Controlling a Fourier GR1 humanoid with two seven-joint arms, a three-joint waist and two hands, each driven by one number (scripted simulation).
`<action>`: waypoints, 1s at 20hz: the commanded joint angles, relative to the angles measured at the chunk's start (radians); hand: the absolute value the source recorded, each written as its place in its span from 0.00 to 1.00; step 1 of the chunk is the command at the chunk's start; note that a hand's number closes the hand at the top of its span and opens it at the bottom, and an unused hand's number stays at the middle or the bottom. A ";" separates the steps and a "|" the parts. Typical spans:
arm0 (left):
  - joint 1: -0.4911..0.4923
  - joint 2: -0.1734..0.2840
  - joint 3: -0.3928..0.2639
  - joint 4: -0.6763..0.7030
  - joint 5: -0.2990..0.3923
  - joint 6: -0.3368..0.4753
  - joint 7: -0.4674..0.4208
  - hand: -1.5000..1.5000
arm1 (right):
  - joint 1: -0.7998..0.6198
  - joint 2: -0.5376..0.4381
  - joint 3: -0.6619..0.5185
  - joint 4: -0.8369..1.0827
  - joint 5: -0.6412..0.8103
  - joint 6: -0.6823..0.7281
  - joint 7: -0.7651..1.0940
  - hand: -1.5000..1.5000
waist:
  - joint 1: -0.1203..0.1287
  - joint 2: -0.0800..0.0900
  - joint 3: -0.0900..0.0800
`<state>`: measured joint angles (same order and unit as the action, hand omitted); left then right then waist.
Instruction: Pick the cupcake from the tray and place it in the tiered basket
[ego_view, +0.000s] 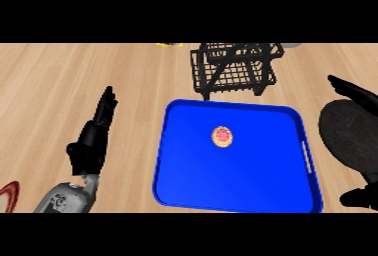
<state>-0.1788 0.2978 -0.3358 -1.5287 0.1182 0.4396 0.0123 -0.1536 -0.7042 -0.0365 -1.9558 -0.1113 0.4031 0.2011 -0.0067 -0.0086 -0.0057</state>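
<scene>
A small cupcake (222, 136) with pink top and tan rim sits near the middle of a blue tray (184, 185) on the wooden counter. Behind the tray stands a black wire tiered basket (235, 70). Only the fingers and thumb of my right hand (353, 135) show at the right edge, beside the tray's right rim, fingers straight, holding nothing. My left hand (96, 135) rests left of the tray, fingers straight and pointing away from me, apart from the tray.
A yellow object (168, 44) peeks in at the top edge, left of the basket. A grey object (292, 45) shows at the top right. A red curved rim (9, 192) lies at the lower left corner.
</scene>
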 joint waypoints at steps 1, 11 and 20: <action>-0.017 0.005 0.004 0.000 -0.003 -0.015 0.011 0.50 | -0.070 -0.038 0.128 -0.161 0.117 -0.030 0.257 0.00 | 0.013 0.004 0.001; -0.020 -0.018 0.052 0.011 -0.012 -0.065 0.013 0.50 | -0.400 0.156 0.372 -0.158 0.133 0.006 0.754 0.00 | 0.016 0.008 0.005; 0.021 -0.062 0.027 -0.016 -0.070 -0.045 0.006 0.50 | -0.456 0.241 0.488 -0.129 0.137 0.049 0.950 0.00 | 0.011 0.005 0.005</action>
<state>-0.1824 0.2396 -0.3012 -1.5158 0.0648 0.3957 0.0096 -0.5828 -0.4999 0.4033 -2.0668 0.0333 0.4043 0.9706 0.0067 -0.0017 -0.0013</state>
